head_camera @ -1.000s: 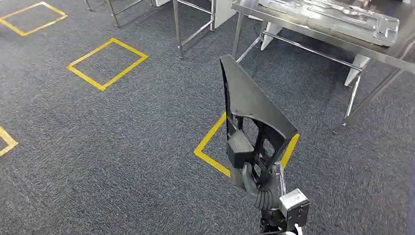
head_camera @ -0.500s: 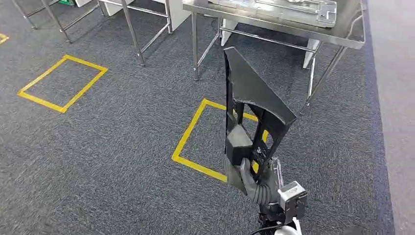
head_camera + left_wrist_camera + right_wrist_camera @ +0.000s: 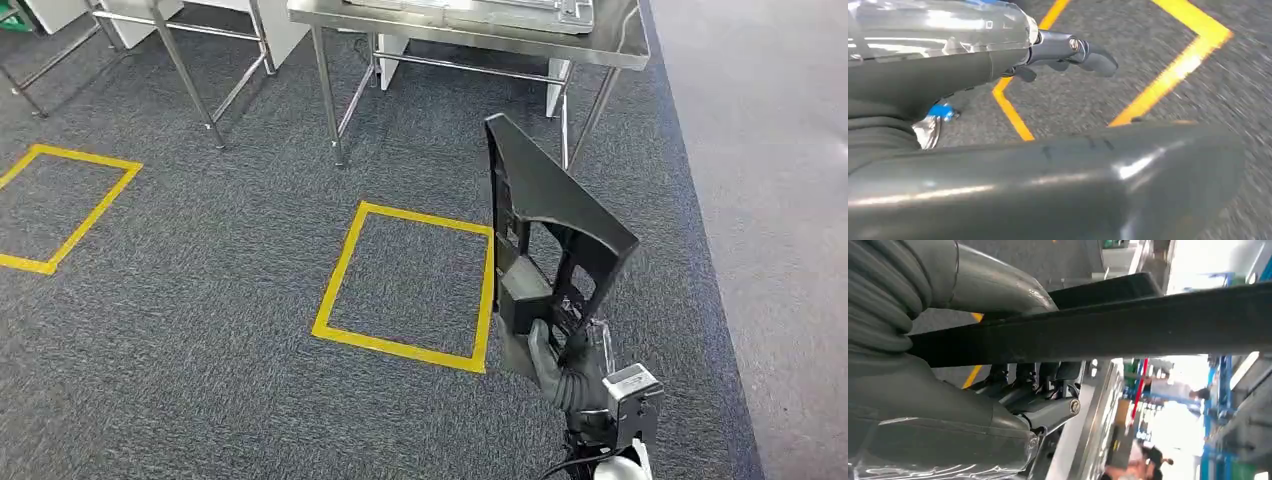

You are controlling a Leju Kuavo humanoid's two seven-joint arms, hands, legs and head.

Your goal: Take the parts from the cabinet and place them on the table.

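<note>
A black, triangular plastic part [image 3: 545,215] with cut-out openings stands upright in my right hand [image 3: 560,370], which grips it at its lower end, low and right in the head view. In the right wrist view the part [image 3: 1128,325] runs as a dark bar across the hand [image 3: 998,385], whose fingers wrap under it. The steel table [image 3: 600,50] stands ahead at the top of the head view, with a grey moulded piece [image 3: 470,8] lying on it. My left hand [image 3: 1063,50] hangs over the carpet, its fingers extended and holding nothing.
A yellow taped square [image 3: 340,270] marks the carpet just before the table's legs [image 3: 328,100]. Another yellow square [image 3: 60,205] lies at the left. A second steel frame [image 3: 190,70] stands at the upper left. Lighter grey floor [image 3: 770,200] borders the carpet on the right.
The whole picture has shifted: the camera has turned, and the table now lies straight ahead with the yellow square before it. My right hand still holds the black part upright.
</note>
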